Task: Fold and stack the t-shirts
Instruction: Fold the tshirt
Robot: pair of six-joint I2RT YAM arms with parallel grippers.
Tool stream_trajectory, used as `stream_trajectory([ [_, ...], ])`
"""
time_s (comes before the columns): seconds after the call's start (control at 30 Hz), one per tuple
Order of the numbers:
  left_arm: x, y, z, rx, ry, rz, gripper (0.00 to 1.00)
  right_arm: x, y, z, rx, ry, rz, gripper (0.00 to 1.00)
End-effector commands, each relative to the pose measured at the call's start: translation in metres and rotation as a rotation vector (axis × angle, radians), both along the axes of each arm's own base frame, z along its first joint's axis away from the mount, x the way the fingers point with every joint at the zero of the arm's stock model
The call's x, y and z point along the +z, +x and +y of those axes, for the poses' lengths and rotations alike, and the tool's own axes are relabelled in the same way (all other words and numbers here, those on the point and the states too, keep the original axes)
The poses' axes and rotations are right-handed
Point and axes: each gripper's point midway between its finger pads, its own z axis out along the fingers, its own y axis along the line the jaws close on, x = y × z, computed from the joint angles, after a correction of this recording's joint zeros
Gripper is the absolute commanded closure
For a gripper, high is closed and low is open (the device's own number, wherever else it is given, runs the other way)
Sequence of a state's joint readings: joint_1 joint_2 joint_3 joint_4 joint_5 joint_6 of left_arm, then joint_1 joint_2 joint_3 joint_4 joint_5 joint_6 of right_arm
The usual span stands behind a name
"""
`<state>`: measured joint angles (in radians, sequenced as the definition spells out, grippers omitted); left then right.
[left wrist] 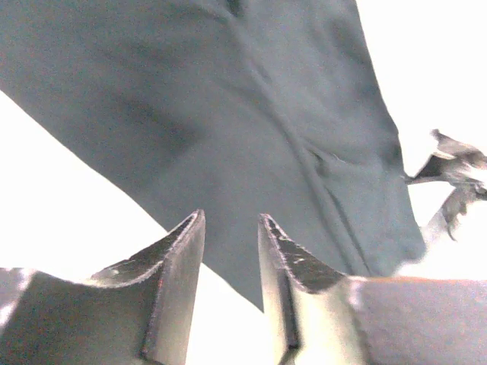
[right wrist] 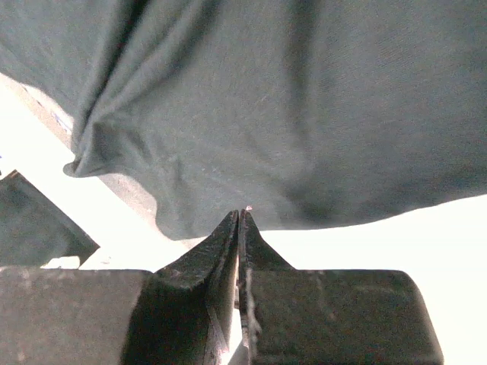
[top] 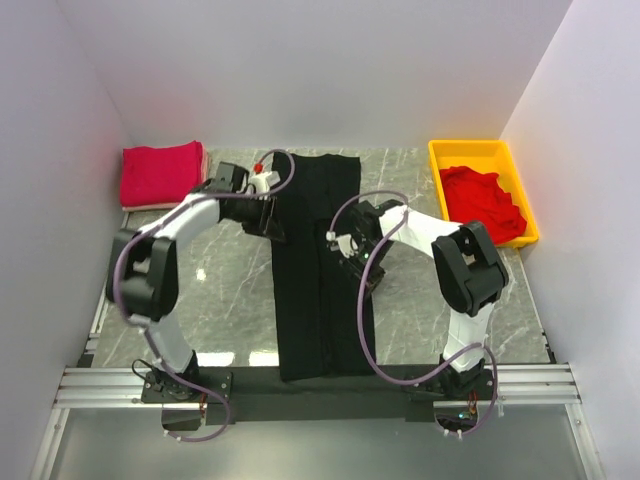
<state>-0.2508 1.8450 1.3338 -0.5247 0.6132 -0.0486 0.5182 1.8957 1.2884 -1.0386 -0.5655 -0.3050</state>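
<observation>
A long black cloth t-shirt (top: 315, 270) is lying between the slightly parted left tool (left wrist: 232, 217) and closed right tool (right wrist: 242, 211) on the grey marbled tabletop (top: 230, 300), a folded red t-shirt (top: 160, 175) and yellow plastic tray (top: 465, 152) beyond.

2 white black-jointed arms (top: 190, 215) bear purple cables (top: 362, 320), dark left claw (left wrist: 230, 217), right claw (right wrist: 242, 213).

The long t-shirt (top: 318, 265) lies flat on the table (top: 230, 300) between the grippers. Its cloth is just ahead of the left gripper's (top: 272, 222) fingers (left wrist: 179, 251) at one side edge and the right gripper's (top: 362, 272) fingers (right wrist: 228, 236) at the other. Far outward of the left fingers rests a folded t-shirt (top: 160, 175) at the table's back corner; far outward of the right fingers stands the tray (top: 470, 151), another t-shirt (top: 485, 200) in it.
</observation>
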Motion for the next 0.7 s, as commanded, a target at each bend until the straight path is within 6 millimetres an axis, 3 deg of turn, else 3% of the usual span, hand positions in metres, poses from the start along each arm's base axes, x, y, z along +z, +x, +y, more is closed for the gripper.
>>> stream_trajectory([
  [0.0, 0.009, -0.035, -0.026, -0.019, -0.127, 0.042, 0.61, -0.006, -0.018, 0.007, 0.002, 0.009, 0.019, 0.91],
  [0.1, -0.016, -0.058, -0.033, -0.011, -0.110, 0.157, 0.65, -0.020, -0.024, 0.011, -0.020, -0.006, 0.067, 0.92],
  [0.37, -0.069, -0.081, -0.014, 0.044, 0.017, 0.308, 0.70, -0.044, -0.023, 0.005, -0.023, -0.085, 0.085, 0.92],
  [0.5, -0.078, -0.090, 0.006, 0.046, 0.097, 0.323, 0.71, -0.047, -0.022, -0.003, -0.012, -0.120, 0.059, 0.91],
  [0.67, -0.075, -0.079, 0.017, 0.048, 0.104, 0.286, 0.71, -0.048, -0.010, -0.002, -0.009, -0.136, 0.007, 0.91],
])
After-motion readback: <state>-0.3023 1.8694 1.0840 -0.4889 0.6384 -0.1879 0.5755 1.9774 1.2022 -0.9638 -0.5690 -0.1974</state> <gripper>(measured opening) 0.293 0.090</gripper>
